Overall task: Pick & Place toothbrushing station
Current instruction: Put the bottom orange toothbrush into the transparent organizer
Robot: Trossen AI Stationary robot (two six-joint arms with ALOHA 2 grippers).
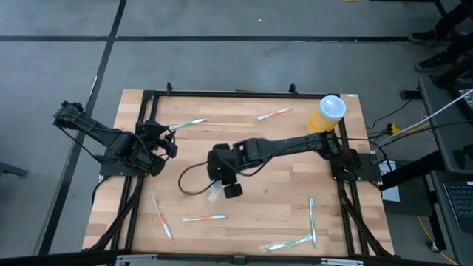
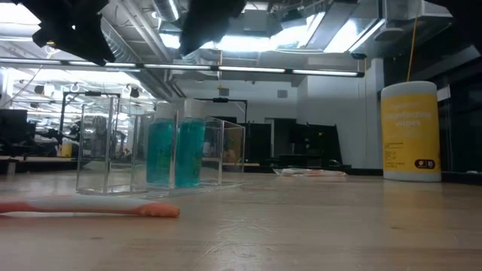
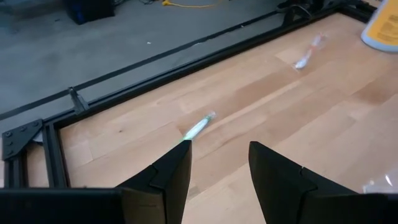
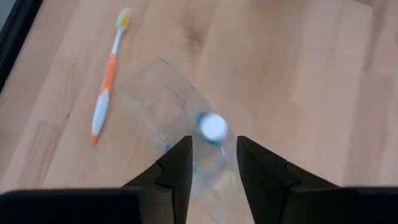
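Observation:
A clear organiser (image 1: 214,193) stands on the table's middle; in the low view the clear organiser (image 2: 162,154) holds two upright teal tubes (image 2: 175,153) with white caps. My right gripper (image 1: 224,185) hangs open above it. In its wrist view one white cap (image 4: 212,127) shows just beyond the open fingers (image 4: 214,163), with nothing between them. My left gripper (image 1: 168,140) waits open at the table's left. Just past its fingers (image 3: 217,168) a green toothbrush (image 3: 199,127) lies flat on the wood, apart from them.
Several toothbrushes lie scattered: an orange one (image 4: 109,74) near the organiser, one at the far side (image 1: 275,113), others along the near edge (image 1: 205,218) and near right (image 1: 312,218). A yellow canister (image 1: 330,111) stands at the far right corner. A dark cable (image 1: 188,181) loops beside the organiser.

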